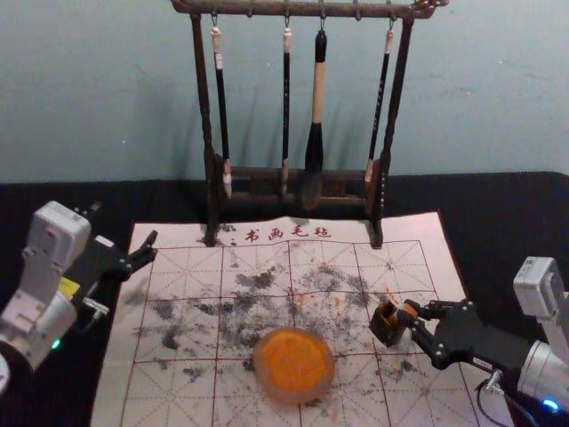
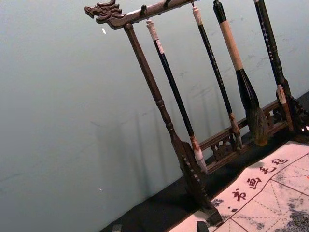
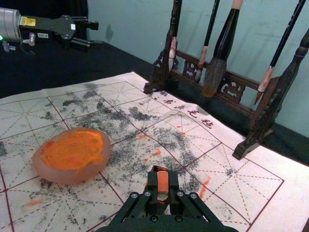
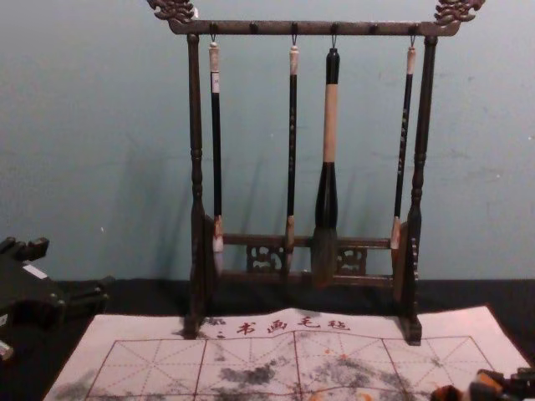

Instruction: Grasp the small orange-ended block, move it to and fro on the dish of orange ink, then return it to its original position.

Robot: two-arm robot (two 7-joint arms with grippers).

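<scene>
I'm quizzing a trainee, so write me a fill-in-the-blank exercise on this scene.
Hanging from the rack are ____ brushes.
The dish holds ____ ink.
The block sits between the fingertips of the robot's ____ gripper.

Missing words: four; orange; right.

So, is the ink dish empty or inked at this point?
Inked: orange ink covers most of the dish, inside a pale rim. How deep it lies, I cannot tell.

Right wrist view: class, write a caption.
Right gripper grasps the orange-ended block over the calligraphy mat, apart from the orange ink dish.
</scene>
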